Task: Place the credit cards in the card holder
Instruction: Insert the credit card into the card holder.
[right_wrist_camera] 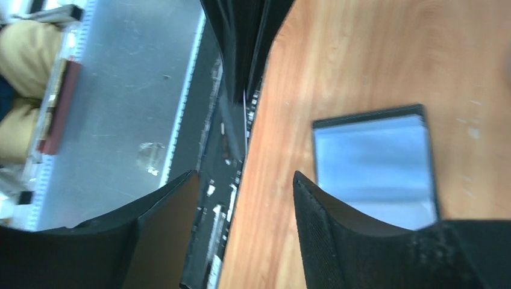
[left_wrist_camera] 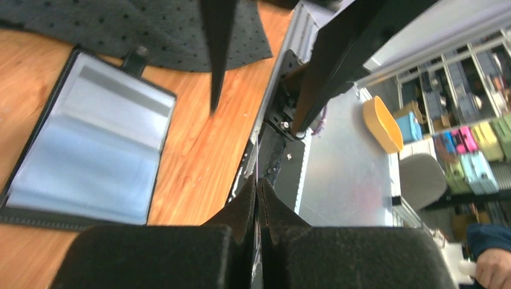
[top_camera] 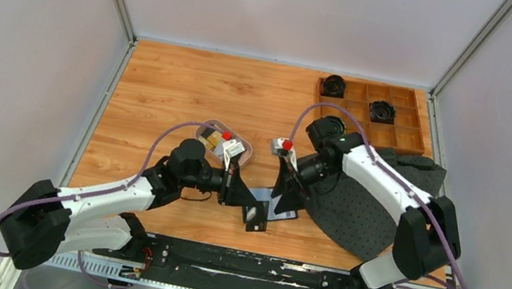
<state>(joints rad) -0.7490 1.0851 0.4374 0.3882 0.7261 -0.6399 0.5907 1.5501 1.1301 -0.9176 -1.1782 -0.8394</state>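
The card holder lies open on the wood near the front edge, grey slots up; it also shows in the left wrist view and the right wrist view. My left gripper is shut on a black card, seen edge-on as a thin line between the fingers, over the holder's left part. My right gripper is open and empty, hovering over the holder, facing the left gripper. More credit cards, gold and white, lie in the oval tray.
A wooden compartment box with black round items stands at the back right. A dark dotted cloth lies under the right arm. The table's front rail runs just below the holder.
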